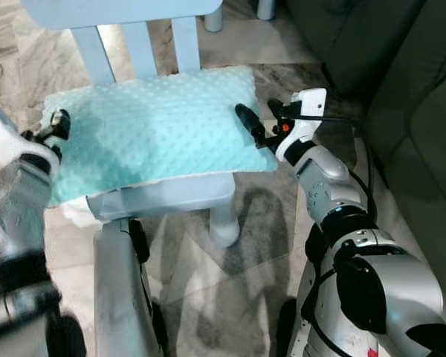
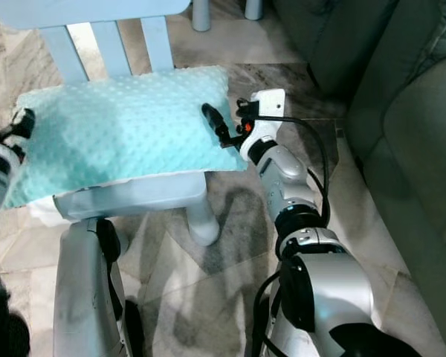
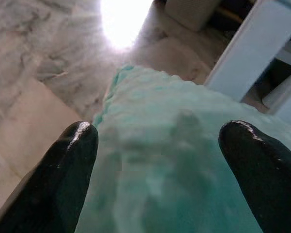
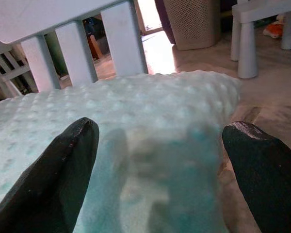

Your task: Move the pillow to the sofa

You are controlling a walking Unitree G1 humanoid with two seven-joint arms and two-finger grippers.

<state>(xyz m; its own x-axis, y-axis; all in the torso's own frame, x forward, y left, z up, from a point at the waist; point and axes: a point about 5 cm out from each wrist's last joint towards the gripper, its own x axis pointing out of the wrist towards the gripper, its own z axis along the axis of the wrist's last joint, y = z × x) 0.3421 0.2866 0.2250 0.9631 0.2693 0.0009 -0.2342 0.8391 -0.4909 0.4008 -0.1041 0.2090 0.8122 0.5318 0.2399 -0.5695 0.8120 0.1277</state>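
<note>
A teal dotted pillow lies across the seat of a small light-blue chair. My left gripper is at the pillow's left end and my right gripper at its right end. Both are open. In the left wrist view the black fingers stand wide apart with the pillow's end between them. In the right wrist view the fingers likewise straddle the pillow. Whether any finger touches the fabric I cannot tell. The dark grey-green sofa stands to the right.
The chair's slatted back rises behind the pillow and its front legs stand on the marble floor. A wicker basket and a small white table are farther off.
</note>
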